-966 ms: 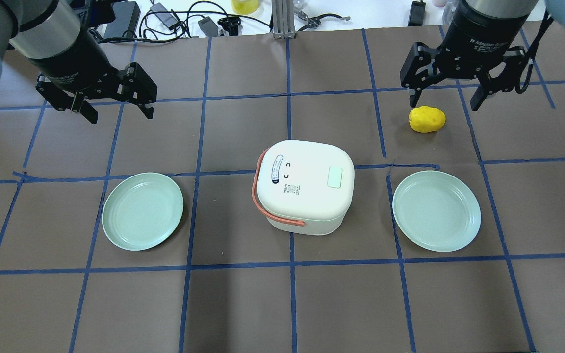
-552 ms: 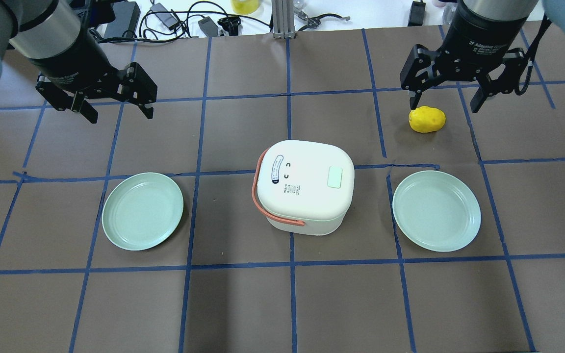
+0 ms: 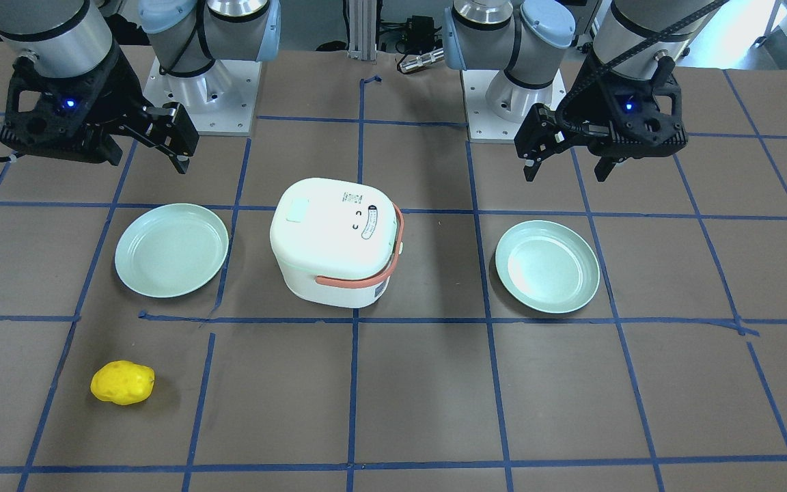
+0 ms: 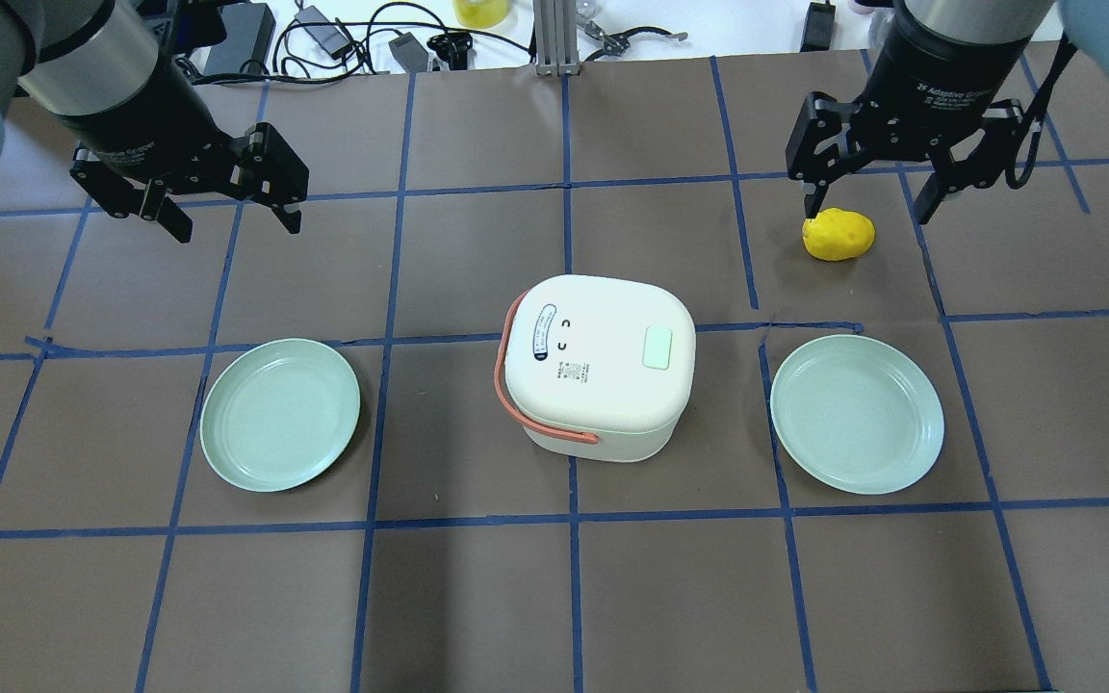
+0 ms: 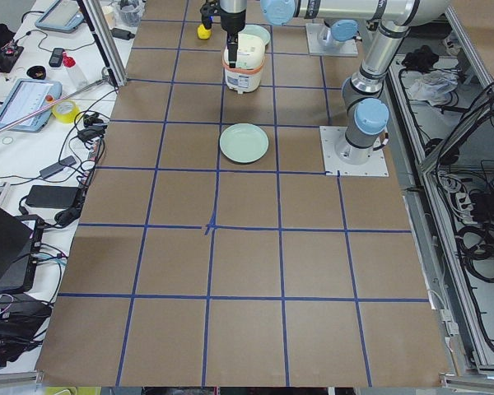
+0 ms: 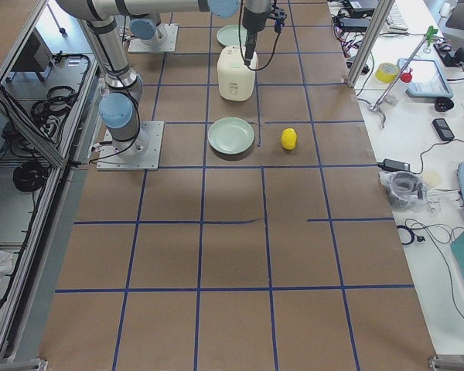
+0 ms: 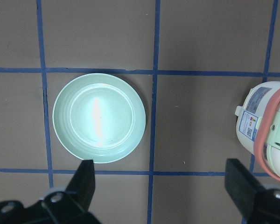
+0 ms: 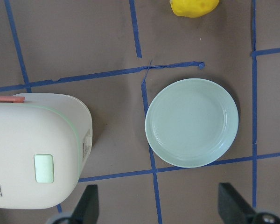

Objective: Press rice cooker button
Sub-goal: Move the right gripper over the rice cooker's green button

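The white rice cooker with a salmon handle stands at the table's middle. Its mint-green button sits on the lid's top near the right edge, and also shows in the front view and the right wrist view. My right gripper is open and empty, high above the far right of the table, well away from the button. My left gripper is open and empty at the far left. The left wrist view shows only the cooker's side.
A mint-green plate lies left of the cooker and another lies right of it. A yellow potato-like object lies beyond the right plate, below my right gripper. Cables and tools lie past the far edge.
My right gripper has started to close. The left arm, the cooker and the plates have not moved.
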